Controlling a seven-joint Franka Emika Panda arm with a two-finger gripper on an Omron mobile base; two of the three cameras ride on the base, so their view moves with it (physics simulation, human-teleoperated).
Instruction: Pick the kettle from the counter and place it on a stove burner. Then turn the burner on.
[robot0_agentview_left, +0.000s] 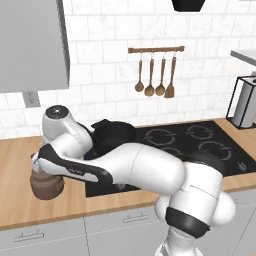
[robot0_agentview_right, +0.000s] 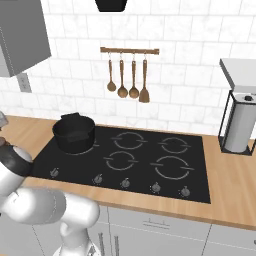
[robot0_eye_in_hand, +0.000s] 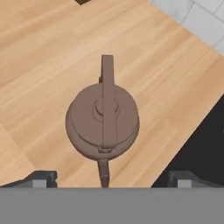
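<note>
kettle (robot0_eye_in_hand: 103, 121) sits upright on the counter (robot0_eye_in_hand: 52, 52) at mid frame in the hand view, its arched handle (robot0_eye_in_hand: 107, 100) running top to bottom across the lid. in the left base view it is at lower left, just beside the stove (robot0_agentview_left: 200, 140). the gripper (robot0_eye_in_hand: 109, 181) hangs above it, fingers spread wide at the bottom corners, holding nothing. risks as i judge them: the fingers line up along the handle's sides only loosely, so an off-centre descent could tip the kettle or close on air; the saucepan (robot0_agentview_right: 74, 133) already occupies one burner.
</note>
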